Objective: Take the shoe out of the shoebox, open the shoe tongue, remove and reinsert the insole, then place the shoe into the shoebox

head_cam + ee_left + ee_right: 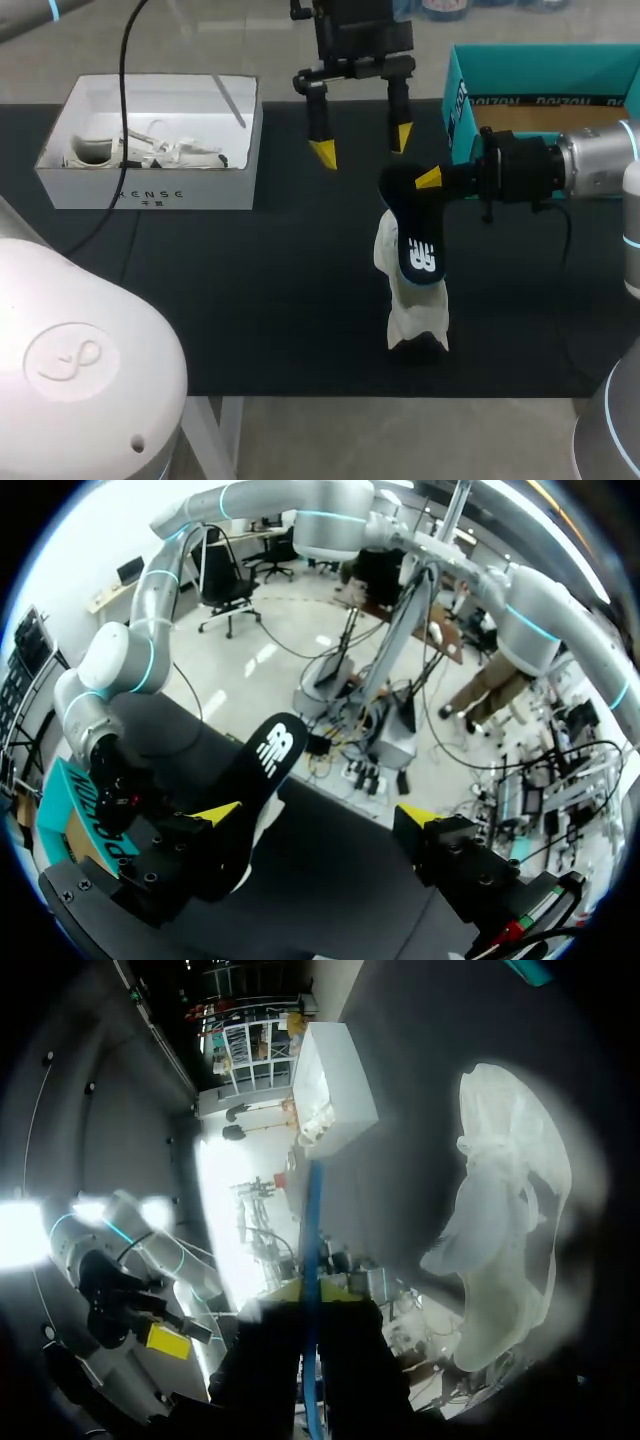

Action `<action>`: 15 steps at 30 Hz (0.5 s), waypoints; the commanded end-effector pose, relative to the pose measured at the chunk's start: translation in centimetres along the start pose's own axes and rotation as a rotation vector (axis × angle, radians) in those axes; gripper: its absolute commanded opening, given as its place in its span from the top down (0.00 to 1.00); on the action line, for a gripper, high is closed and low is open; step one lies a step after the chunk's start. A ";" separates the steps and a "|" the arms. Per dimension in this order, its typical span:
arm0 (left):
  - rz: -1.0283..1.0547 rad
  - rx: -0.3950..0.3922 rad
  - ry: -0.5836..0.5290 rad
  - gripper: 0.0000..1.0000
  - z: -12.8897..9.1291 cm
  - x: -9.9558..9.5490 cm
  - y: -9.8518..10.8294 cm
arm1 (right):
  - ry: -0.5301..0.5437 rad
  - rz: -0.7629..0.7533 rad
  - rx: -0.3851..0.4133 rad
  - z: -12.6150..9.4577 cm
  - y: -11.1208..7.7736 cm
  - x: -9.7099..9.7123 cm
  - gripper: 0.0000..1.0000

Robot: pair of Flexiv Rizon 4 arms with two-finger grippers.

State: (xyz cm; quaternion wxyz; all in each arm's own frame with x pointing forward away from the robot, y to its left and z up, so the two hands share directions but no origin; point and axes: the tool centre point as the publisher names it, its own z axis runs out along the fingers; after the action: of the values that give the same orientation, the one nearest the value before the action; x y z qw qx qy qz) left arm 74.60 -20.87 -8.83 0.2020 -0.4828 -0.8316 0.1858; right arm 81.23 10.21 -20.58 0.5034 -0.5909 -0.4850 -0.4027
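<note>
Shoe (pixel 412 310) sits on the black mat (pixel 250 300), left free so that its opening stays reachable. Just above the shoe, your right gripper (pixel 428 182) is clamped on the black insole (pixel 420 255), whose free end points toward the front edge of the table, likely lined up for sliding back in; you cannot tell whether it has entered. Higher above the shoe, your left gripper (pixel 362 145) hangs with fingers spread, gripping nothing, probably ready to steady the shoe.

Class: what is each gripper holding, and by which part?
The right gripper grips the black insole by the end opposite its logo; left gripper holds nothing, jaws open.
</note>
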 end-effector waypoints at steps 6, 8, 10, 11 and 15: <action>0.000 -0.003 0.001 0.00 0.0 0.0 0.0 | -0.001 0.001 -0.002 0.0 -0.1 0.0 1.00; 0.000 -0.003 0.001 0.00 0.0 0.0 0.0 | -0.001 0.001 -0.002 0.0 -0.1 0.0 1.00; 0.000 -0.003 0.001 0.00 0.0 0.0 0.0 | -0.001 0.001 -0.002 0.0 -0.1 0.0 1.00; 0.000 -0.003 0.001 0.00 0.0 0.0 0.0 | -0.001 0.001 -0.002 0.0 -0.1 0.0 1.00; 0.064 -0.092 -0.049 0.00 -1.1 -0.3 0.3 | -0.001 0.001 -0.002 0.0 -0.1 0.0 1.00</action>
State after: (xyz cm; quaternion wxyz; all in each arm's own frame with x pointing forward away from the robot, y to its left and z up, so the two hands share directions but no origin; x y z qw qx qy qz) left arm 75.15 -21.04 -8.94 0.1933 -0.4898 -0.8304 0.1820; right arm 81.23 10.21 -20.58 0.5034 -0.5909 -0.4850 -0.4027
